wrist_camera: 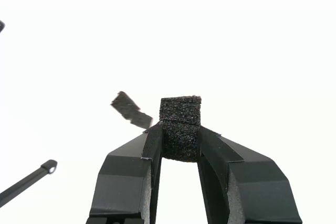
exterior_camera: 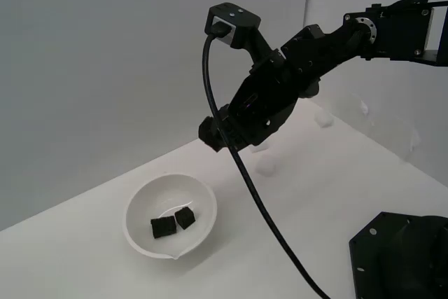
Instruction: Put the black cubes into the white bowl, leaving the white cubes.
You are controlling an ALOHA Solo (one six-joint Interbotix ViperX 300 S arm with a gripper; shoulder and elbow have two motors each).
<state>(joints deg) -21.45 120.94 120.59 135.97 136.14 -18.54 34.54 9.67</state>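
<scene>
My gripper point(exterior_camera: 218, 138) is shut on a black cube point(exterior_camera: 207, 131) and holds it in the air, above the table and to the exterior view's right of the white bowl point(exterior_camera: 137, 204). The wrist view shows the cube point(wrist_camera: 180, 121) pinched between the two fingertips of the gripper point(wrist_camera: 180, 141). Two other black cubes point(exterior_camera: 163, 227) point(exterior_camera: 185, 218) lie inside the bowl. White cubes sit on the table behind the arm: one point(exterior_camera: 266, 167) below the gripper, one point(exterior_camera: 323, 119) farther back, faint against the surface. The bowl is not seen in the wrist view.
A black cable point(exterior_camera: 259, 208) hangs from the wrist camera down across the table. The arm's black base point(exterior_camera: 399, 257) fills the lower right of the exterior view. A dark strip point(wrist_camera: 131, 109) and a thin rod point(wrist_camera: 26, 179) show in the wrist view.
</scene>
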